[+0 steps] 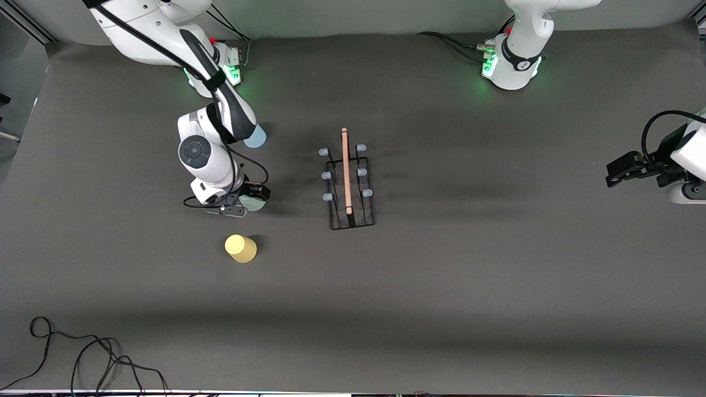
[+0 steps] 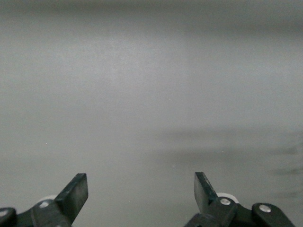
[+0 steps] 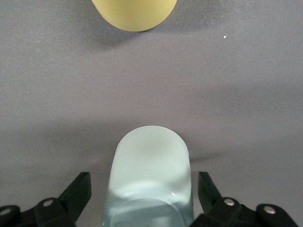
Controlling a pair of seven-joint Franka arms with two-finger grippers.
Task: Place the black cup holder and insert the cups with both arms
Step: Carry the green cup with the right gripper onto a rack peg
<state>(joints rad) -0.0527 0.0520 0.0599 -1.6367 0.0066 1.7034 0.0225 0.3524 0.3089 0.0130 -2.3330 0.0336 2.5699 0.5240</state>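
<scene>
Dark grey matting covers the table [image 1: 441, 309]; nearest the front camera lies the yellow cup [image 1: 241, 248]; just farther, the right gripper [image 3: 142, 194] straddles the pale green cup [image 3: 149, 184], fingers spread, not clamping; the black cup holder [image 1: 348, 182] stands mid-table, pegs bare; the pale blue cup [image 1: 255, 136] sits farthest; the left gripper [image 2: 141, 189] waits open at its arm's end.

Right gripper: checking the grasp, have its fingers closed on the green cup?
No, the right gripper stands open around the pale green cup.
</scene>
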